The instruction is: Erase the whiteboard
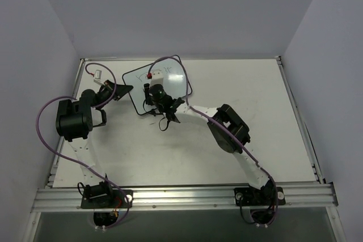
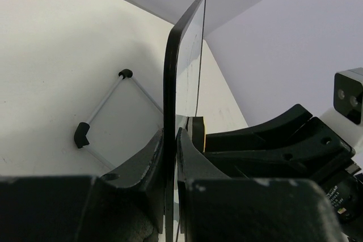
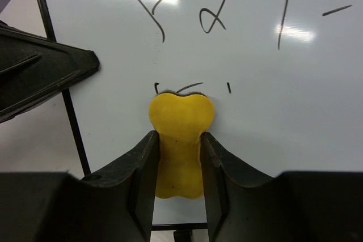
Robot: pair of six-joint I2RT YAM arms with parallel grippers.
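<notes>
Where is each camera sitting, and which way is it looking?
Top external: high behind both arms, looking down on the white table; both arms show.
Left wrist: looks along the black-framed white whiteboard's edge, which the left gripper clamps.
Right wrist: faces the board's writing; right gripper holds a yellow eraser block against it.
Shared: both wrist views show board and eraser.

Top camera looks down on the table [image 1: 283, 111]; close up, left wrist sees the whiteboard [image 1: 176, 86] edge-on, right wrist face-on

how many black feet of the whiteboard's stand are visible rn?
2, both in the left wrist view, left of the whiteboard: far foot and near foot. More may be hidden behind the whiteboard or the left gripper.
</notes>
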